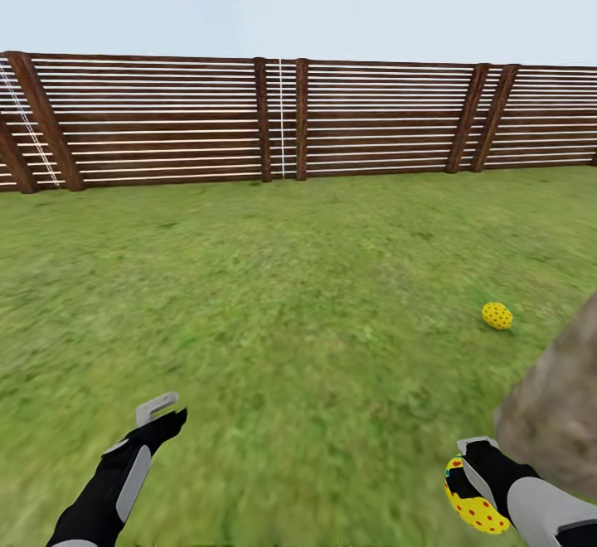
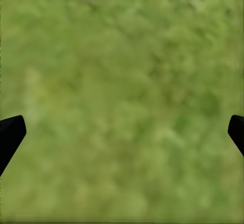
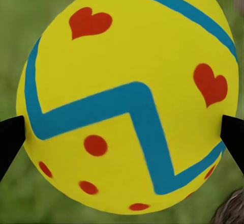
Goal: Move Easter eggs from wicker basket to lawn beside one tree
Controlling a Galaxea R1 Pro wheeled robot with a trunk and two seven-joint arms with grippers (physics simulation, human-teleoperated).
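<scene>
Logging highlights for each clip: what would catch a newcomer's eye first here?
The yellow egg with red hearts, dots and a blue zigzag, held between the right gripper fingers low at the head view's right. A second egg lies on the lawn beside the grey-brown tree trunk, with a slatted wooden fence behind.

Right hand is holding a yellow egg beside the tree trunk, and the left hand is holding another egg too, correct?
Not quite. The left hand is empty and open over the grass, as the left wrist view shows. The right hand does hold an egg beside the tree trunk.
</scene>
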